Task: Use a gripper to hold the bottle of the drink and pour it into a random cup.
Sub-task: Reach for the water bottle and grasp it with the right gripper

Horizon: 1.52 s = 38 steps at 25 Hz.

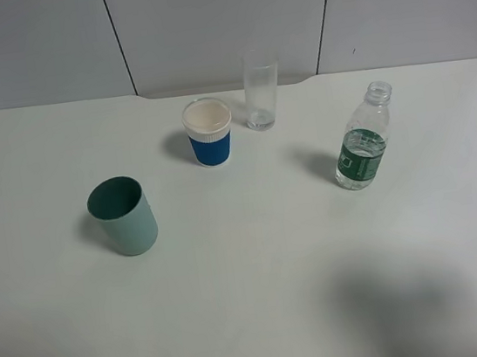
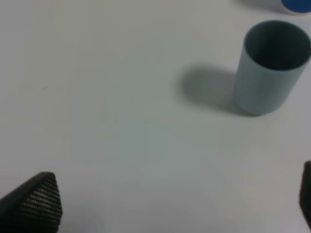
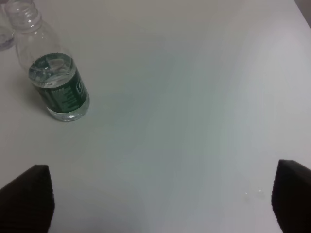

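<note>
Over the left part of the white table (image 1: 58, 343), we find the left gripper (image 2: 170, 204) only in its own wrist view. Its two black fingers (image 2: 36, 204) stand wide apart with bare tabletop between them, so it is released and grasps nothing. Ahead of it, and well apart from it, a green cup (image 1: 122, 216) stands upright with its dark inside showing.

Moving right in the high view, we come to a blue cup (image 1: 209, 133) with a white rim. It stands upright, farther back than the green cup and apart from it. Just beside it, to its right and a little farther back, stands a straight clear glass (image 1: 260, 90). The two do not touch.

Farther right we find the bottle (image 1: 362, 137), upright on the table with no cap, well apart from the glass and from both cups. It is clear plastic with a dark green label, and clear liquid fills it to about the top of that label.

The right gripper (image 3: 160, 199) shows only in its wrist view. Its fingers (image 3: 26, 199) are spread wide over bare table, so it too is released and empty, with the bottle ahead of it and off to one side, untouched. A soft shadow (image 1: 405, 306) lies on the near right of the table.
</note>
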Each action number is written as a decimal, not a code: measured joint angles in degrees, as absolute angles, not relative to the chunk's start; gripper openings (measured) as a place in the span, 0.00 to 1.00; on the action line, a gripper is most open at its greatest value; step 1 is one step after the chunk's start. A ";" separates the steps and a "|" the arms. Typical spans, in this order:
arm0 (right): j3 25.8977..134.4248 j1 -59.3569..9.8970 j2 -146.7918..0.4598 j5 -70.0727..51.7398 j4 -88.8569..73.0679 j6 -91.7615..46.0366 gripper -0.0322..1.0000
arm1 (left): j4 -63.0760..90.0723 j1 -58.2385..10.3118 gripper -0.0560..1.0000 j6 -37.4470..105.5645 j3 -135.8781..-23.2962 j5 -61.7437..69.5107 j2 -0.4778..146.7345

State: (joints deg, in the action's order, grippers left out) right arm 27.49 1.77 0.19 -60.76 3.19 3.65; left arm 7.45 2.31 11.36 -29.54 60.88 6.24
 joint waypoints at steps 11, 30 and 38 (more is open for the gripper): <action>27.49 1.77 0.19 -60.76 3.19 3.65 0.89 | 7.45 2.31 0.99 11.36 -29.54 60.88 6.24; 27.49 1.77 0.19 -60.76 3.19 3.65 0.89 | 7.45 2.31 0.99 11.36 -29.54 60.88 6.24; 27.49 1.77 0.19 -60.76 3.19 3.65 0.89 | 7.45 2.31 0.99 11.36 -29.54 60.88 6.24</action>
State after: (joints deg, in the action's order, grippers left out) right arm 27.49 1.77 0.19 -60.76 3.19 3.65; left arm 7.45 2.31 11.36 -29.54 60.88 6.24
